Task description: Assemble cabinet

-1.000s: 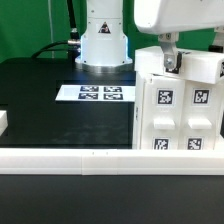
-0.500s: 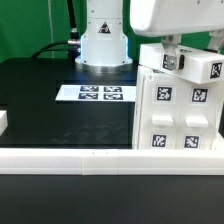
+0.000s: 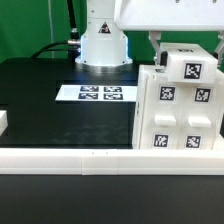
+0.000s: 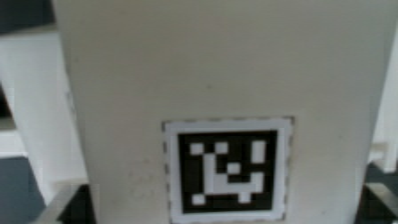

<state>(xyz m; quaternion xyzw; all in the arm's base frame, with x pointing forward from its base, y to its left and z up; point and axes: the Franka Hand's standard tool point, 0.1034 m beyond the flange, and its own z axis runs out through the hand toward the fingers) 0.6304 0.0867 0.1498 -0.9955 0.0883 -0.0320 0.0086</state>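
The cabinet (image 3: 176, 112), a big white box with four tags on its face, stands at the exterior view's right. My gripper (image 3: 186, 50) is directly above it and is shut on a white tagged panel (image 3: 190, 68), held at the cabinet's top edge with its tag facing the camera. One dark finger (image 3: 160, 46) shows on each side of the panel. In the wrist view the held panel (image 4: 214, 110) with its tag fills the picture. The gripper (image 4: 217, 212) shows there only as dark finger edges at the panel's two sides. Whether the panel touches the cabinet's top I cannot tell.
The marker board (image 3: 100, 93) lies on the black table in front of the robot base (image 3: 103, 40). A long white rail (image 3: 70, 158) runs along the front edge. A small white block (image 3: 3, 122) sits at the exterior view's far left.
The hand has shifted toward the exterior view's left. The held panel has turned from tilted to square over the cabinet's top, its tag now facing the camera.
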